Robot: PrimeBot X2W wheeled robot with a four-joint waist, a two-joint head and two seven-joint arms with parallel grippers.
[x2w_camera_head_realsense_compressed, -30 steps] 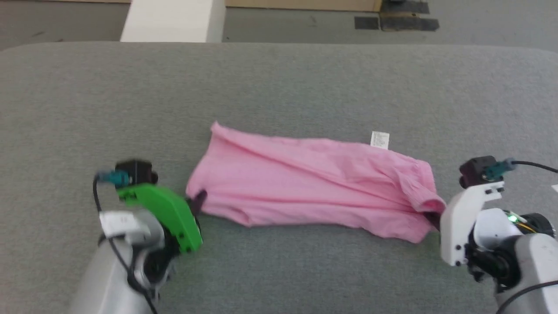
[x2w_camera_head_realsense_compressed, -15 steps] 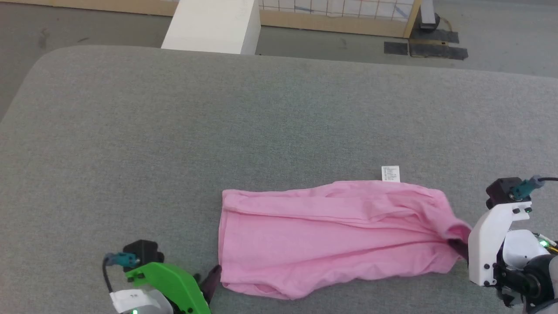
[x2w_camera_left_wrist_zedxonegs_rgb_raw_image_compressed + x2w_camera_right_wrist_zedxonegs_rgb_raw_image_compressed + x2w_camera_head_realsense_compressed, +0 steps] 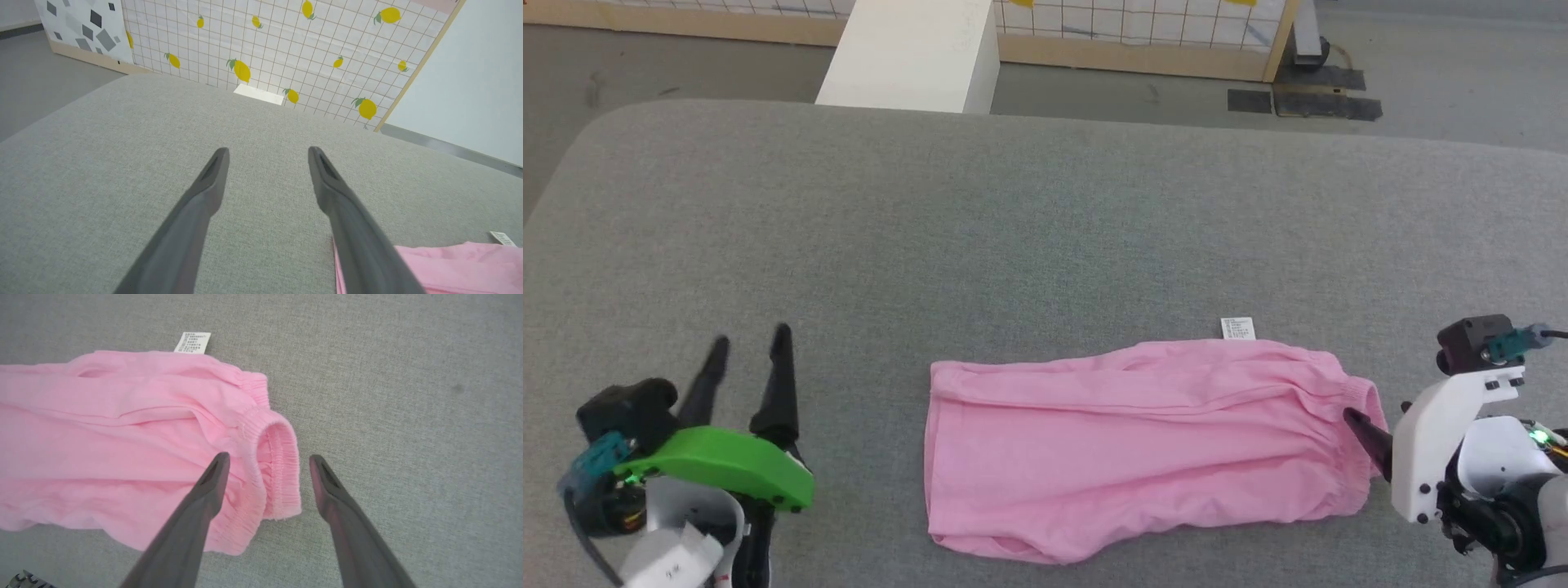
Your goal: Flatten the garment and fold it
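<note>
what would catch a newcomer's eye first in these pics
The pink garment lies stretched across the near right of the grey table, its white label at the far edge. The green-cased left gripper stands apart to its left, jaws open; the right gripper is poised over the gathered hem at its right end, jaws open too.

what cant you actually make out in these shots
Print on the label: too small to read, head and right wrist views.
Far end of the garment: right wrist view, cut off by that view's left edge.
Most of the garment: left wrist view, past the bottom-right corner, partly behind a finger of the left pincer.
</note>
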